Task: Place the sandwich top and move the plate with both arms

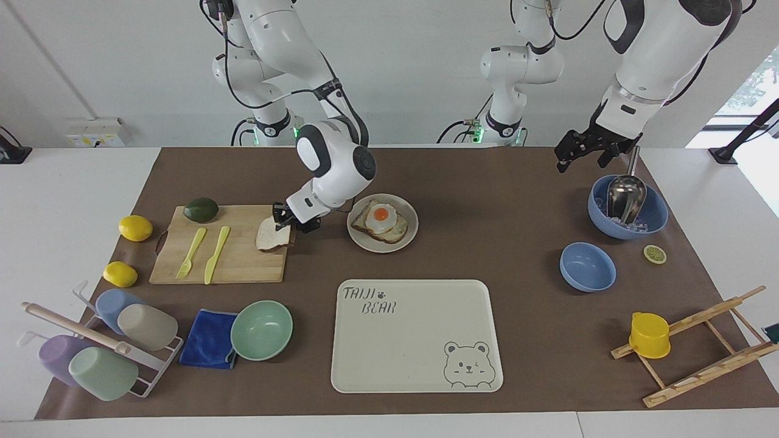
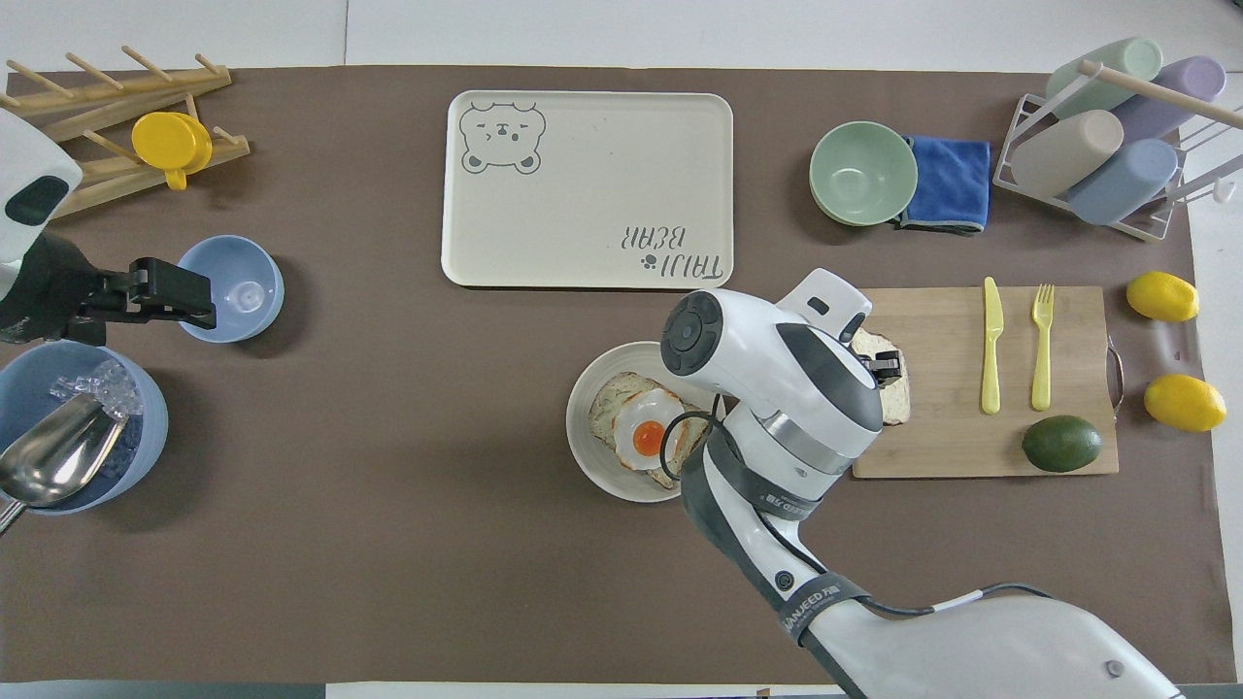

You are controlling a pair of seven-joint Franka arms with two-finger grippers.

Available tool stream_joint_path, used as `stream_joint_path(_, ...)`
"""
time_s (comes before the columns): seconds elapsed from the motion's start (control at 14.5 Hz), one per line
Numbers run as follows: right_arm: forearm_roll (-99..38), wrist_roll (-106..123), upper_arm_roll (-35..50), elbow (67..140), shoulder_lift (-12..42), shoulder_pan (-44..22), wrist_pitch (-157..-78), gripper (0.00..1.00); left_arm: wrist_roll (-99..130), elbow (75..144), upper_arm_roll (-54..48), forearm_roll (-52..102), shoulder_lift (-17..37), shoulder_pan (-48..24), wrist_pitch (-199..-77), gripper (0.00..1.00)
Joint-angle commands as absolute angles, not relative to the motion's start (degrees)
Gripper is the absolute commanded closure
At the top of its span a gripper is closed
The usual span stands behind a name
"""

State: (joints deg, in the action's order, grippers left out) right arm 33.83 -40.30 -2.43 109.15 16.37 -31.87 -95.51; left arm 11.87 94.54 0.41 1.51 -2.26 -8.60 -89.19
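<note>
From across the table, my right gripper (image 1: 289, 222) is clamped on the edge of the sandwich top (image 1: 271, 236) that faces the plate (image 1: 409, 234). The slice hangs tilted, its gripped edge raised over the cutting board (image 1: 231, 264) at the board's end nearest the plate; I cannot tell whether its low edge rests on the wood or has just cleared it. The plate sits just beside the board on the brown mat, and the egg toast (image 1: 381, 221) lies on it, yolk up. To do this well I judge I should lift straight until the low edge is free, then carry the slice level over the egg, since a slice dragged sideways could catch the board's edge or twist in my pinch. I should lower it square to the toast beneath and let go only once it rests, so the yolk is not smeared.

From overhead, my right arm's wrist hides most of the grip: only a sliver of the sandwich top (image 2: 889, 374) shows past my right gripper (image 2: 879, 366), over the end of the cutting board (image 2: 981, 442). The wrist also overhangs the rim of the plate (image 2: 587, 461) and part of the egg toast (image 2: 641, 434), so I should judge height from the other camera. My left gripper (image 2: 180, 291) waits in the air beside the small blue bowl (image 2: 248, 267), fingers wide apart, holding nothing.
</note>
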Motion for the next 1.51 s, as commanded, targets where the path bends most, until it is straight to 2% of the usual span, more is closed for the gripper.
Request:
stream_joint_path(0.0,35.33,-36.32,-2.02,102.85,15.91,-33.31,-86.95,1.00,11.69,95.45,0.53,2.11,-3.25,-8.26,-88.33,0.00)
stream_joint_path(0.34,33.50,-31.66,-1.67,100.99,8.28,-33.31,-77.01,1.00,11.69,95.45,0.53,1.93,-3.34,-7.39,-88.50,0.00)
stream_joint_path(0.48,32.34,-31.73,0.16,100.64,7.21,-35.84,-76.73,1.00,11.69,95.45,0.61,1.93,-3.25,-7.30,-88.68,0.00)
stream_joint_path(0.69,31.65,-31.55,1.49,96.87,8.43,-38.14,-79.89,1.00,11.60,95.45,0.61,1.85,-3.25,-6.42,-88.86,0.00)
stream_joint_path(0.89,23.15,-31.90,2.81,92.48,10.28,-38.32,-83.30,1.00,11.43,95.45,0.53,1.67,-3.25,-4.93,-88.86,0.00)
stream_joint_path(1.17,17.23,-31.99,2.81,92.72,12.74,-38.14,-92.45,1.00,11.34,95.45,0.53,1.76,-3.25,-3.70,-89.12,0.00)
stream_joint_path(1.45,18.89,-32.95,2.81,94.04,16.95,-39.99,-92.11,1.00,11.25,95.45,0.53,1.76,-3.25,-3.52,-89.21,0.00)
